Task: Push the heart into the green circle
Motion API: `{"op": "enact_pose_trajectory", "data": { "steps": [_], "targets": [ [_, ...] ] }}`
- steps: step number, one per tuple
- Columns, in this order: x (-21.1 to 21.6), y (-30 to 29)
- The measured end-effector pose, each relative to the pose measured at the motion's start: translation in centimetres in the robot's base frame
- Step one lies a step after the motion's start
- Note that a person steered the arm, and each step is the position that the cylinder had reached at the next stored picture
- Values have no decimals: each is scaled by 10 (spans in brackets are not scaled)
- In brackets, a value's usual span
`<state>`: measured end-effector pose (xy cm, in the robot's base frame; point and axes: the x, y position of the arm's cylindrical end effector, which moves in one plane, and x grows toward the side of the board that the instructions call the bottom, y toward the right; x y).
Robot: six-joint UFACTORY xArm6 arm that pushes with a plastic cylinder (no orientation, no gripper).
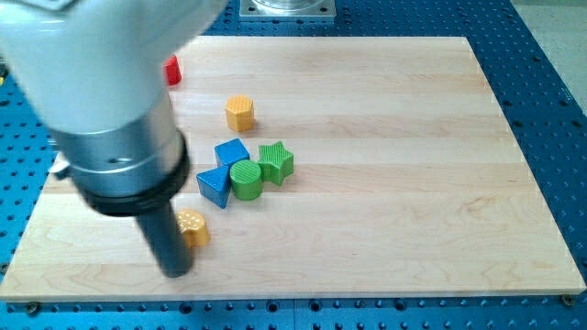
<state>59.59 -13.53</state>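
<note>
The yellow heart (193,226) lies on the wooden board near the view's bottom left. My tip (175,272) is at the rod's lower end, just left of and below the heart, close to or touching it. The green circle (246,179) sits to the upper right of the heart, in a cluster with the blue triangle (214,185), the blue cube (231,153) and the green star (275,161). The arm's large grey body (110,119) covers the board's upper left.
A yellow hexagon (239,112) stands above the cluster. A red block (171,71) peeks out from behind the arm at the top left. The board's bottom edge (293,297) runs just below my tip.
</note>
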Motion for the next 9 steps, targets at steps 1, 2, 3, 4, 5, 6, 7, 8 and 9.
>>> {"op": "enact_pose_trajectory", "data": {
  "steps": [1, 2, 3, 4, 5, 6, 7, 8, 9],
  "targets": [
    [-4, -33],
    [-19, 12],
    [-20, 53],
    [-20, 77],
    [-20, 63],
    [-23, 62],
    [-23, 62],
    [-31, 62],
    [-31, 69]
  ]
}}
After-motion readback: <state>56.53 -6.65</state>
